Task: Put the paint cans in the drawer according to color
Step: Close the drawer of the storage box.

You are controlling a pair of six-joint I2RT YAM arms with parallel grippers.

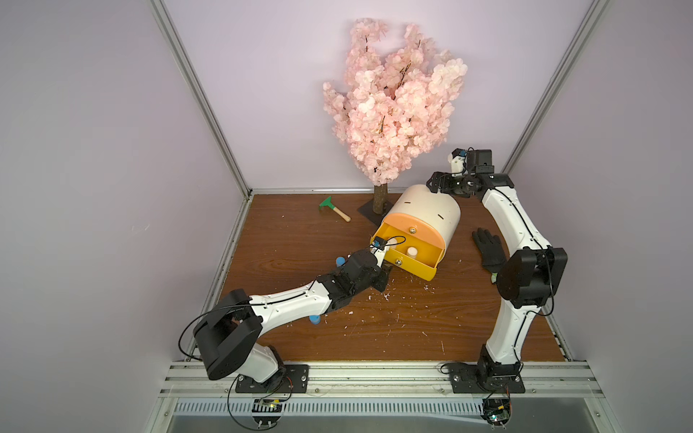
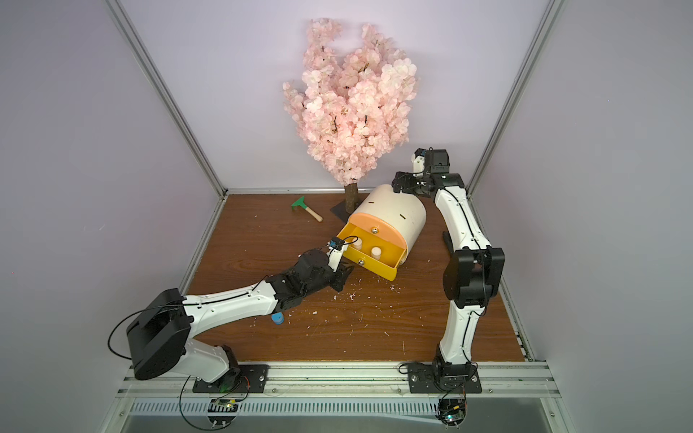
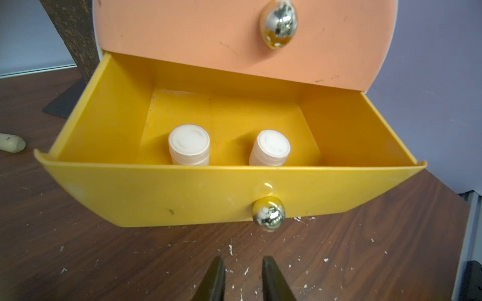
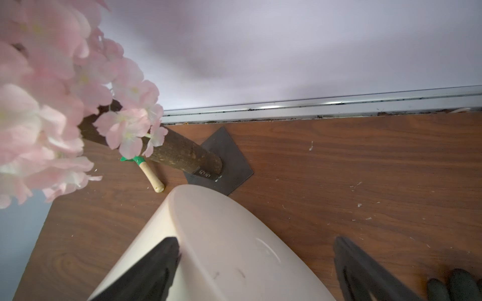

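I have the cabinet [image 1: 427, 213] standing toward the back of the counter [image 1: 375, 337], just beside the base of the pink blossom tree [image 1: 390, 105]. Its yellow drawer [image 3: 146, 198] is pulled out while the peach drawer [image 3: 208, 39] above it sits closed. Inside the yellow drawer a white paint can [image 3: 189, 148] and a second white paint can [image 3: 271, 148] stand upright, side by side and apart. My left hand [image 3: 243, 276] hangs low over the counter in front of that drawer's knob [image 3: 268, 217], its fingers a narrow gap apart with nothing between them. A blue paint can [image 1: 314, 319] sits on the counter under the left forearm, and a second blue paint can [image 1: 78, 260] peeks out beside the left wrist. My right hand [image 4: 257, 241] is spread wide over the cabinet's rear; I cannot tell whether it touches. A black glove [image 1: 487, 247] lies beside the right arm
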